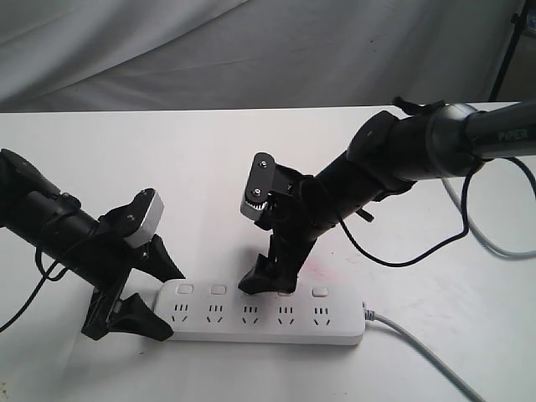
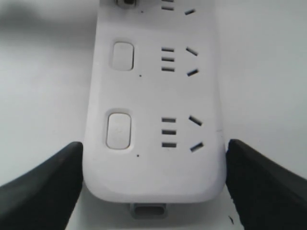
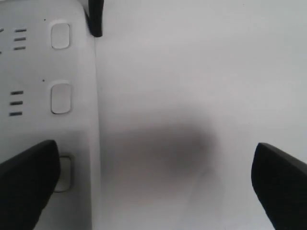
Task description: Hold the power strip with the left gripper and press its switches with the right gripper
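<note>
The strip [image 1: 268, 331] lies flat on the table [image 1: 209, 167], long axis running left-right across the ext. view. Its plain rounded end points to the left, and the end w/ the grey cable [image 1: 419, 345] points to the right. The switches [image 1: 219, 290] make a row along the far long edge, w/ the sockets [image 1: 216, 314] on the near side. L gripper [image 1: 172, 303] is at the plain end, jaws standing wide across the strip's width. In the L wrist view its fingers [image 2: 43, 187] lie against both long sides, so I judge the strip is clamped, though how hard I cannot tell. R gripper [image 1: 261, 280] comes down from the right side, approx. at the strip's middle, fully open and holding nothing. Only one finger [image 3: 24, 187] is above the strip; the other [image 3: 283, 187] hangs over bare table, beyond the far edge. The key relation: the 3rd switch [image 3: 66, 173], counted from the plain end, sits directly under that one finger and is half hidden by it. Contact or small gap, I cannot tell. So the press looks to be straight down, w/ no sideways shift needed. The 4th & 5th switches lie further along the long axis toward the cable end, i.e. on the R arm's own side. The 1st & 2nd lie toward the L gripper, which is near them but busy w/ holding.
</note>
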